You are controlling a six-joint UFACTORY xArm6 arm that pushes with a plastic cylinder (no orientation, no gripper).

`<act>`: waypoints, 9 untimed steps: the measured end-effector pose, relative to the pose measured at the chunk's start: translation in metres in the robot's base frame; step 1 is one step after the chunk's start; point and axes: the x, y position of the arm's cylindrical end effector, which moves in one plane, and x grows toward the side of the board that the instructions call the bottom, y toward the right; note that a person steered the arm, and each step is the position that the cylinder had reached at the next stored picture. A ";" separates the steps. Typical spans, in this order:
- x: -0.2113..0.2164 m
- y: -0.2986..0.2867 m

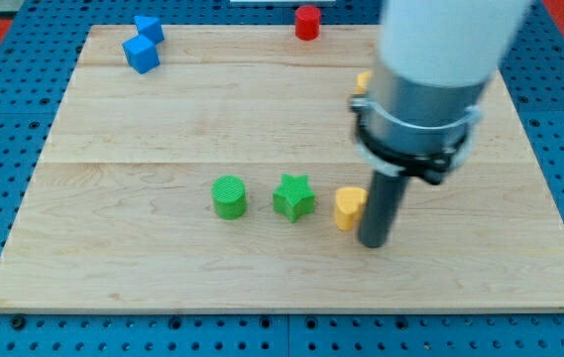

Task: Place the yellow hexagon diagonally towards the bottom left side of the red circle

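The yellow heart (pixel 348 208) sits on the wooden board right of centre, toward the view's bottom. My tip (pixel 374 242) rests on the board touching or almost touching the heart's right side. The red circle (pixel 307 22) stands at the board's top edge, far above the heart. A second yellow block (pixel 363 80) peeks out at the arm's left edge, mostly hidden; its shape cannot be made out.
A green star (pixel 293 196) lies just left of the heart, and a green circle (pixel 229 196) left of that. Two blue blocks (pixel 143 44) sit at the board's top left. The arm's white body (pixel 440 50) hides the board's upper right.
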 end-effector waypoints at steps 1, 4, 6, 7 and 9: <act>-0.010 -0.006; -0.125 0.023; -0.210 0.083; -0.222 0.015; -0.231 -0.042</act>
